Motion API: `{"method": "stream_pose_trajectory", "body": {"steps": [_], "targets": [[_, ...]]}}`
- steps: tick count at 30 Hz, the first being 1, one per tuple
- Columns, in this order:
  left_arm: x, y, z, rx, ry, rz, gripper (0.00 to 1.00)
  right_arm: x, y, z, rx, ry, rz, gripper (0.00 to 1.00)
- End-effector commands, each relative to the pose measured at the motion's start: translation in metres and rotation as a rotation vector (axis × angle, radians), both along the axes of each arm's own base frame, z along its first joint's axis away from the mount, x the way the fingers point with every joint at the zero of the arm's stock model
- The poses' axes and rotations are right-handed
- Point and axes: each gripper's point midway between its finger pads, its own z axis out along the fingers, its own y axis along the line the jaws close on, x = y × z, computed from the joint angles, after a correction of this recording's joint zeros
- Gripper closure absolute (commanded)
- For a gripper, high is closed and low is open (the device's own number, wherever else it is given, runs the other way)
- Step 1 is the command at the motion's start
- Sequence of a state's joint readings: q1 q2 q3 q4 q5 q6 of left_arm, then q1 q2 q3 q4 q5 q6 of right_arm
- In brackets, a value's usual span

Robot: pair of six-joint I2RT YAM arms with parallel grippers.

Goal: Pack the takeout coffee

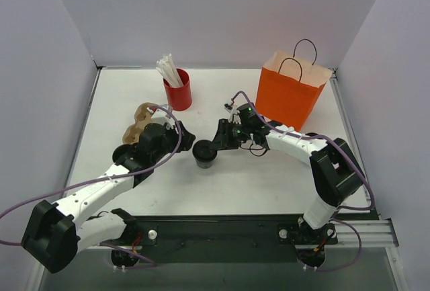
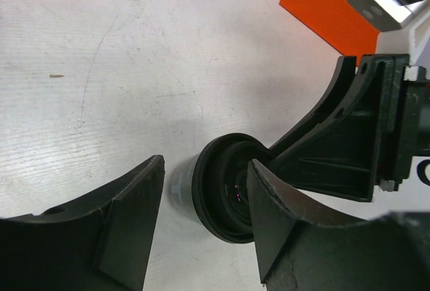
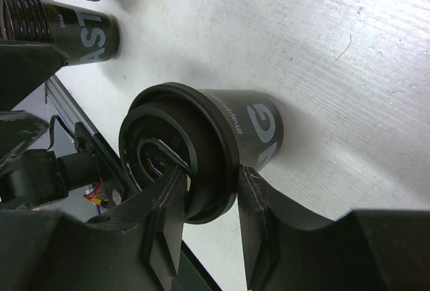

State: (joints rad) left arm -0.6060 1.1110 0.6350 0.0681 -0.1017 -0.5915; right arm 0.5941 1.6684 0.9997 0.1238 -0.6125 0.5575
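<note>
Coffee cups: two
Red cup: one
Orange bag: one
Cardboard carrier: one

My white table fills the middle of the top view, scuffed and faintly scratched. Pale lavender walls close in its top, left and right; a black rail runs along the bottom. Even light, soft shadows.

Right hand pinched closed; left hand spread wide.

white arm links, black joints, purple cables, small green lights
</note>
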Motion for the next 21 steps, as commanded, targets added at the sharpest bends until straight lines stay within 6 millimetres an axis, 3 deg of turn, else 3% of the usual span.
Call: {"method": "stream_pose_trajectory", "body": {"steps": [1,9,21], "targets": [[-0.011,-0.001,0.006,-0.05,0.009,-0.03,0.38,-0.004,-0.019,-0.02,-0.096,0.012,-0.036,0.82],[-0.01,-0.006,-0.017,-0.055,0.051,-0.041,0.41,-0.003,-0.016,-0.009,-0.076,-0.001,-0.04,0.82],[-0.017,0.002,-0.049,-0.049,0.153,0.022,0.48,-0.001,-0.019,-0.009,-0.086,-0.008,-0.064,0.82]]}}
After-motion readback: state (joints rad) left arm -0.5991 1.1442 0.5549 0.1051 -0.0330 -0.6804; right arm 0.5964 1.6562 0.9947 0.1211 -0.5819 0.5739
